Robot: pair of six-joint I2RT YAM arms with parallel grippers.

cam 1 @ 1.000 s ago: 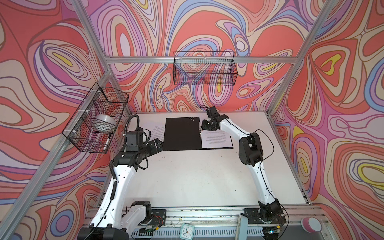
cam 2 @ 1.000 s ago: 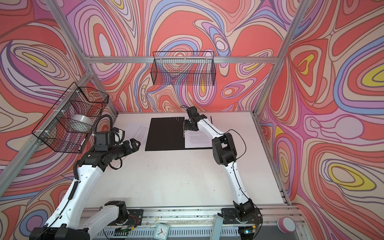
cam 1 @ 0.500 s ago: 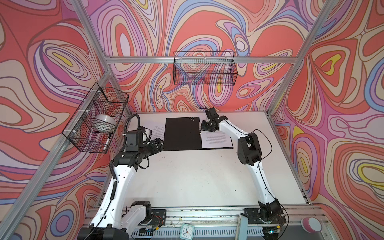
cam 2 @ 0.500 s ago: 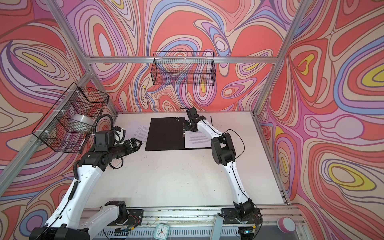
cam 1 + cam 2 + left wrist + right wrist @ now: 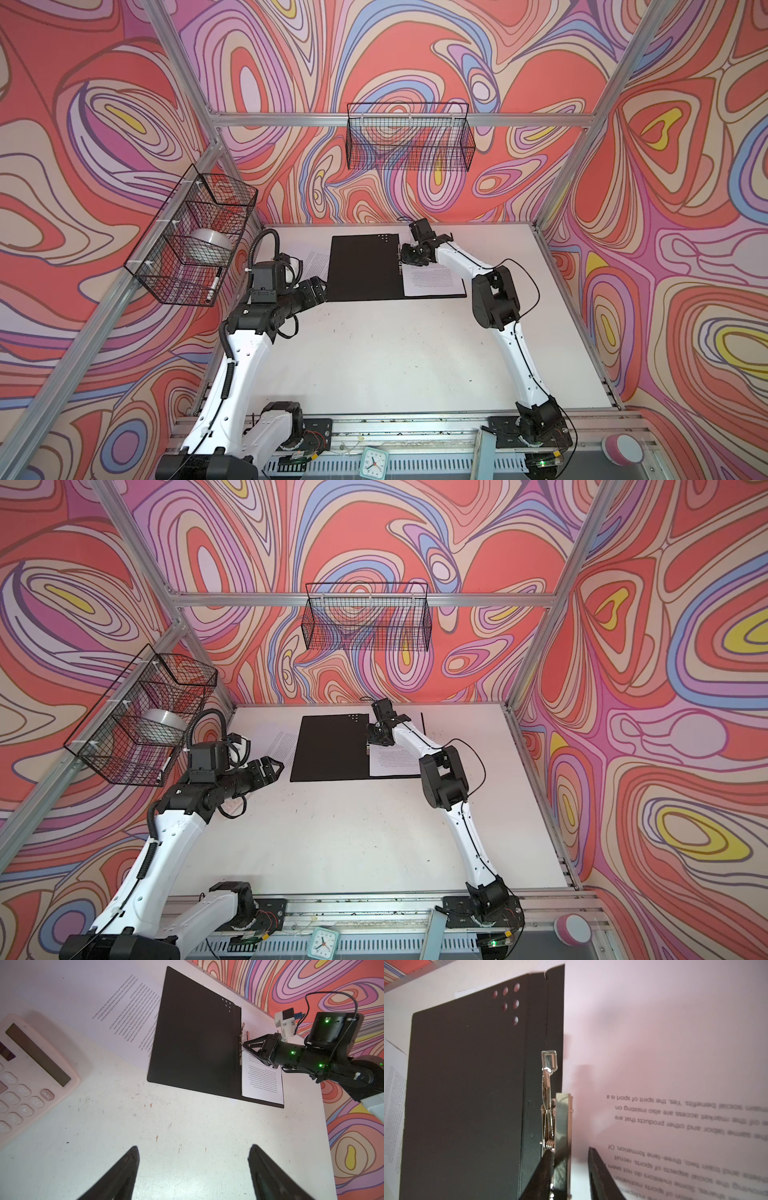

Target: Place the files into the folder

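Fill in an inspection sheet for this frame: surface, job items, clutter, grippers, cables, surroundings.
Surface: white table, scuffed and speckled.
Job's things: folder open, black inside up; filed sheet on its right half; loose sheet on the table, edge under the left flap.
Clutter: beige calculator near the left arm.
Grippers: left gripper open, empty, above bare table; right gripper closing, jaws astride the metal clip.
Cables: black cable loops off the right arm, clear of the papers.
Surroundings: side basket and back basket on patterned walls; small clock at the front rail.
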